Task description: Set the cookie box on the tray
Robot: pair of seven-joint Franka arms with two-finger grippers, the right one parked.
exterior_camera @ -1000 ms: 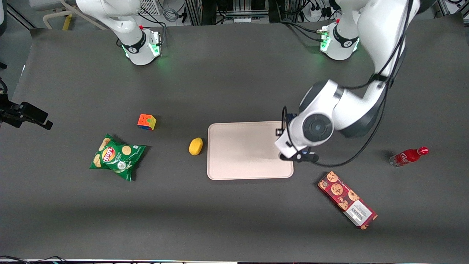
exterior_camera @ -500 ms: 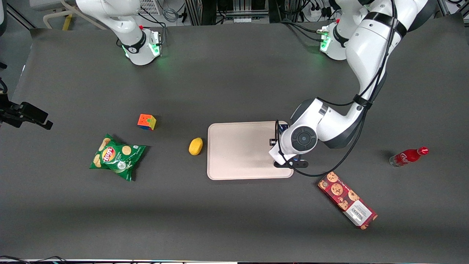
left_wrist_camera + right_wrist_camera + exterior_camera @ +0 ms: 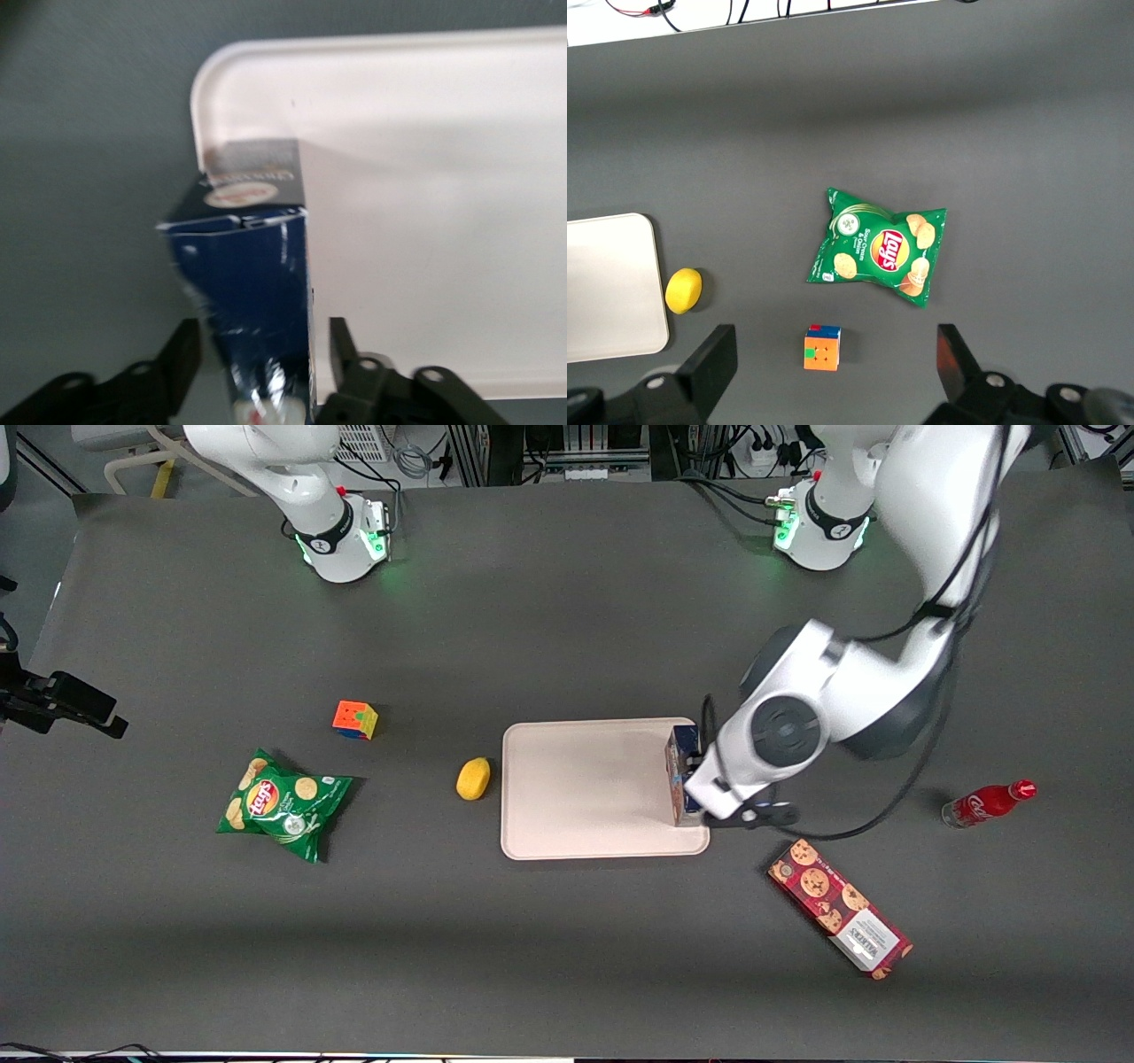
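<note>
Cookie box [image 3: 680,775] stands upright on tray [image 3: 585,788], at edge toward working arm's end, near corner. Tool [image 3: 264,367] straddles box, fingers [image 3: 182,354] spread with gaps both sides: released, judged so box stands free. Lemon [image 3: 473,779] just beside tray on tabletop [image 3: 567,602].

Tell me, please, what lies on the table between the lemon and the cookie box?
In the front view, only the pink tray spans from lemon to cookie box, which stands on its rim-side edge; the open gripper straddles the box.
</note>
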